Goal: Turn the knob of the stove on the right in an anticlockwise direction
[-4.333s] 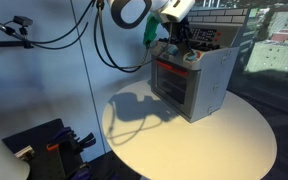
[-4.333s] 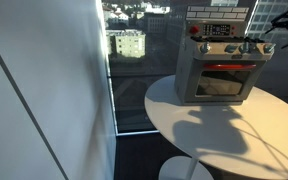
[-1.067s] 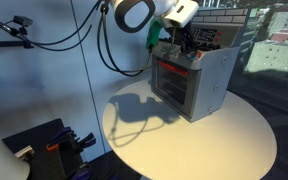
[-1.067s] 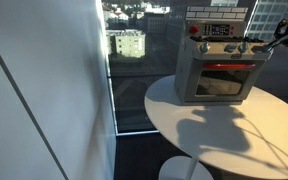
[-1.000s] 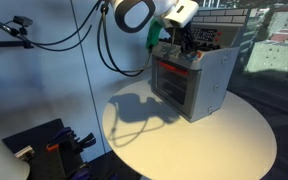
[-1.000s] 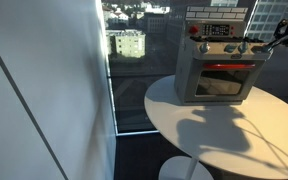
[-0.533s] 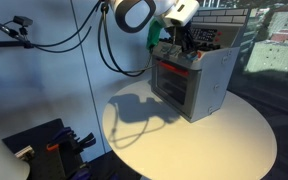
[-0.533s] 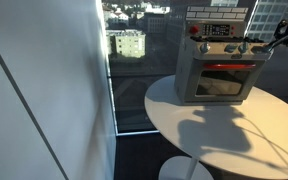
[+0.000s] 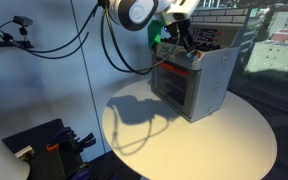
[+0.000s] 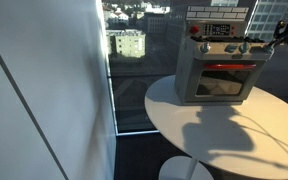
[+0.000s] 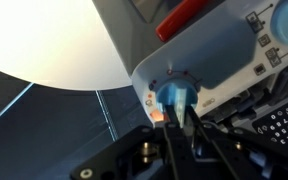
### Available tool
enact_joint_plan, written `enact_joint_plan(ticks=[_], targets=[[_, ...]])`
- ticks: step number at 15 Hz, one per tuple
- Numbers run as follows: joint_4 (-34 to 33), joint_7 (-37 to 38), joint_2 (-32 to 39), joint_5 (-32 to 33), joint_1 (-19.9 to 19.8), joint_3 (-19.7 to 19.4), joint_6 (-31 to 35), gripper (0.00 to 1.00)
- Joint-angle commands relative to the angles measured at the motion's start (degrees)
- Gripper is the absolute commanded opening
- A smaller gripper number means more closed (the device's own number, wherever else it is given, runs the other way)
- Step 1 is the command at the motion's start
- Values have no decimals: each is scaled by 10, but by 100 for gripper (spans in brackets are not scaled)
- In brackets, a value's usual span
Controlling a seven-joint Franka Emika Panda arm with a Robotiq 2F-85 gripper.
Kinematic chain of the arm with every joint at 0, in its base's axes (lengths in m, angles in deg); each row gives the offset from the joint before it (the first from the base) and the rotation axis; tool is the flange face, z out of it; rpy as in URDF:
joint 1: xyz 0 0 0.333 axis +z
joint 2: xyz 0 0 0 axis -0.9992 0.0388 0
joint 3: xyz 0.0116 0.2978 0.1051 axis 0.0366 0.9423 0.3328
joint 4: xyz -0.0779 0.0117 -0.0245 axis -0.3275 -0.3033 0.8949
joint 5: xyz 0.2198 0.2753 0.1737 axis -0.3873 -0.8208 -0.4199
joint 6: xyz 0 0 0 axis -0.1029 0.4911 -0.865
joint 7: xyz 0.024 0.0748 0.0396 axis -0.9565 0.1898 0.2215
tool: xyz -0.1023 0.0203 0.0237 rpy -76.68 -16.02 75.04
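Standing on the table (image 9: 229, 140) in an exterior view: stove (image 9: 194, 85), with the gripper (image 9: 177, 47) at its upper front edge, where the knobs sit.

In an exterior view from the front, the gripper (image 10: 277, 38) reaches in at the stove's right end, level with the knobs.

Wrist view: blue knob (image 11: 174, 96) centred between narrowed fingers (image 11: 171, 140), apparently pinched, placed for an anticlockwise twist.
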State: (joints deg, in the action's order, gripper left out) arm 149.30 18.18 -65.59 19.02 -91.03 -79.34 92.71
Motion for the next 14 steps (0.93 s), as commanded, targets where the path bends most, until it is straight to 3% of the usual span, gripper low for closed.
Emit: enact_joint_plan(ticks=[1, 14], targets=[[-3, 17, -23, 70, 8, -22, -45, 5], [-33, 20, -30, 229, 6, -21, -131, 5]])
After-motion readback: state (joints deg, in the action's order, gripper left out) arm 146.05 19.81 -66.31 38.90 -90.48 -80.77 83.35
